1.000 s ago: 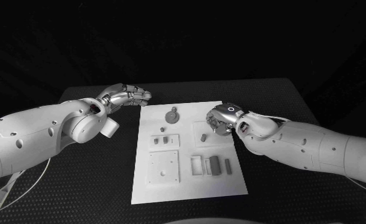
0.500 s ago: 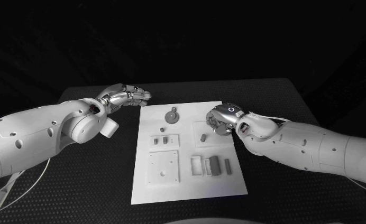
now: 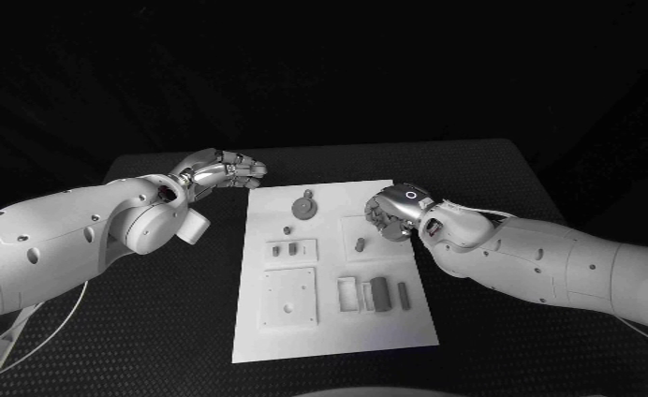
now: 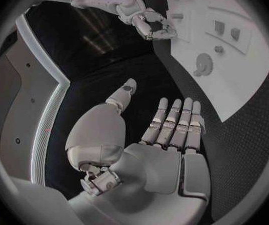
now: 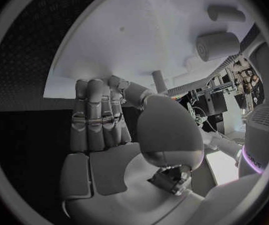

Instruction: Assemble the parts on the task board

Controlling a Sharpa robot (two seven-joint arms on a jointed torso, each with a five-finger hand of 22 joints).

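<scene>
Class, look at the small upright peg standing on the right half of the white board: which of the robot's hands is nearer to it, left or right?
Right. The right hand hangs over the board just beside and behind the peg. The left hand is off the board, over the black table past its far left corner.

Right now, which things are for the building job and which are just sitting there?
For the job:
- task board
- round part
- small upright part
- long dark part
- right hand, over the board

Just there:
- black table
- left hand, holding nothing
</scene>
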